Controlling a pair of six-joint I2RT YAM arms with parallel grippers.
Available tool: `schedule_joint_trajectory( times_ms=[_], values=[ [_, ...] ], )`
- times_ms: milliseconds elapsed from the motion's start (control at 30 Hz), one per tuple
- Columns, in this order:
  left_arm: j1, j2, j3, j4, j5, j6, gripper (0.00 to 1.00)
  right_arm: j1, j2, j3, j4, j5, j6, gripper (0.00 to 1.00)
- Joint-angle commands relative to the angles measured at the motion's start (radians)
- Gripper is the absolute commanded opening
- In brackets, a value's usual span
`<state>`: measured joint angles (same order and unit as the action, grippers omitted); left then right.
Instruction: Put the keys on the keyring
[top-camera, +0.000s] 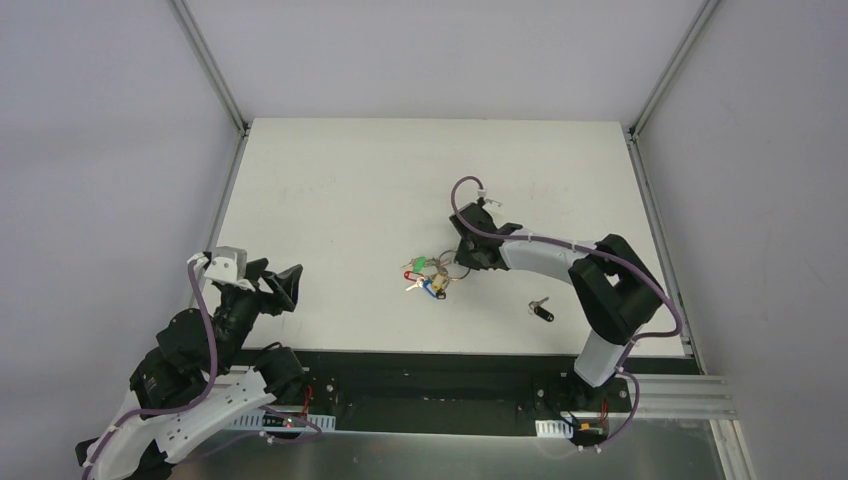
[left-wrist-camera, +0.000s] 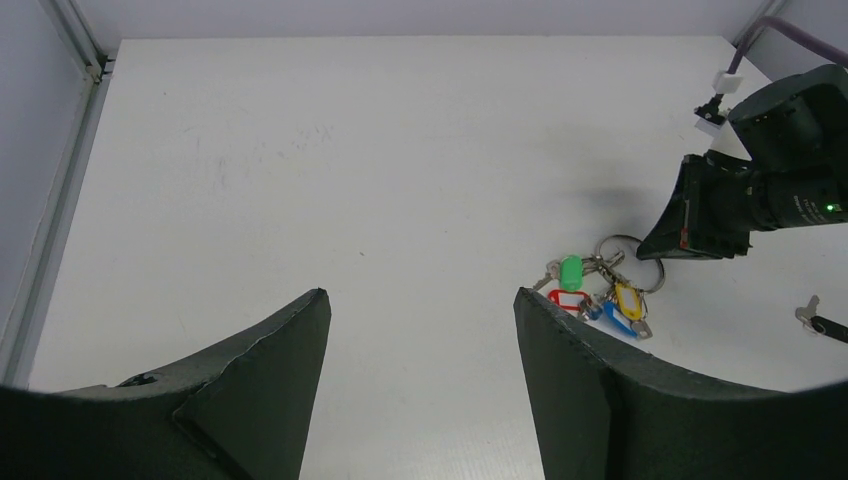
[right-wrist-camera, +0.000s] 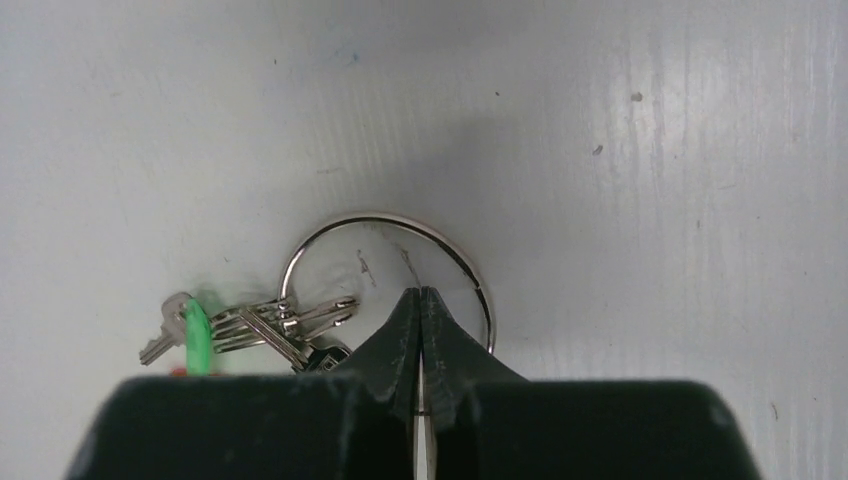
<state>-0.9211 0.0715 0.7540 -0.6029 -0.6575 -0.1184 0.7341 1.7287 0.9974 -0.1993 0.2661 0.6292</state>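
The right end effector is clenched, its tips pressed together inside the keyring on the surface. The green key lies in the bunch beside the keyring. The black key lies well apart. The left end effector hangs released.

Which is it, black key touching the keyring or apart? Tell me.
Apart. Top view shows bare table between the black key and the keyring.
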Motion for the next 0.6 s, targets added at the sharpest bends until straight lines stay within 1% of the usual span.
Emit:
schedule_joint_trajectory(
  times_ms=[0,200,333,467,567],
  values=[
    [0.008,-0.006,0.000,0.031,0.006,-0.005,0.67,-0.010,0.040,0.069,-0.008,0.042,0.017,0.00],
    [0.009,-0.004,0.000,0.031,0.007,-0.002,0.67,-0.041,0.151,0.166,0.000,0.039,-0.015,0.00],
    [0.009,-0.004,0.001,0.031,0.004,0.000,0.67,-0.054,0.265,0.294,0.009,-0.009,-0.045,0.00],
    [0.009,-0.004,-0.002,0.031,0.001,0.002,0.67,-0.045,0.401,0.464,0.015,-0.118,-0.070,0.00],
    [0.009,-0.005,-0.001,0.031,0.000,0.003,0.67,-0.007,0.492,0.590,0.018,-0.217,-0.104,0.00]
  ],
)
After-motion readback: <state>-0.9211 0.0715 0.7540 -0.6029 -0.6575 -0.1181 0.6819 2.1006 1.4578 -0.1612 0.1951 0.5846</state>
